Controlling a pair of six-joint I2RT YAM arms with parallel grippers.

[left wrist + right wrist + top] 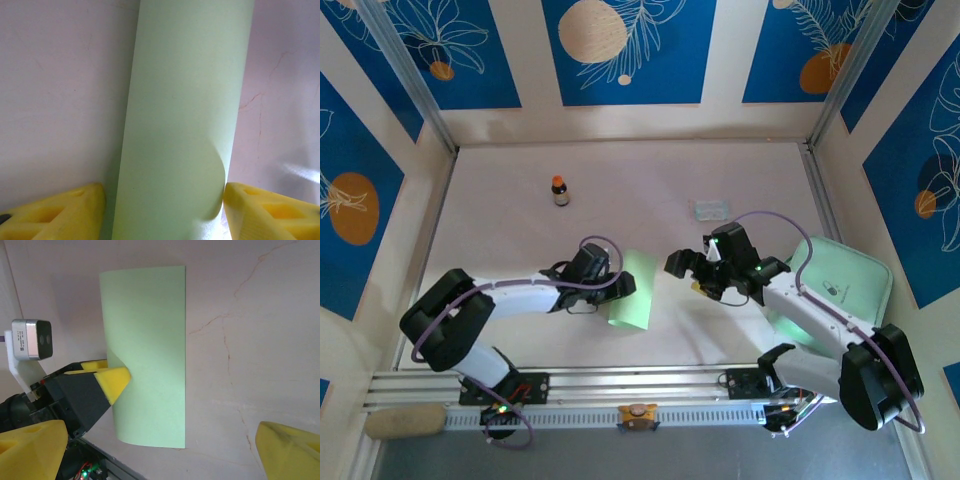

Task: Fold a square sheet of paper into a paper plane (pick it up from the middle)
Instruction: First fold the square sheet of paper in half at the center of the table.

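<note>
The square sheet of paper (635, 290) is pale green and lies bent over on itself as a tall curved strip on the table, just left of centre. My left gripper (620, 285) reaches in from its left side. In the left wrist view the paper (185, 100) runs up between the yellow fingers of the left gripper (164, 192); the right finger touches a dent in its edge and the left one stands apart, so the jaws are open. My right gripper (705, 270) hovers open to the paper's right. The right wrist view shows the paper (150, 340) with the left gripper's fingers (112, 375) at its edge.
A small brown bottle (560, 190) with an orange cap stands at the back left. A clear plastic packet (710, 209) lies at the back right. A mint green tray (840, 285) sits under the right arm. Walls close in the table on three sides.
</note>
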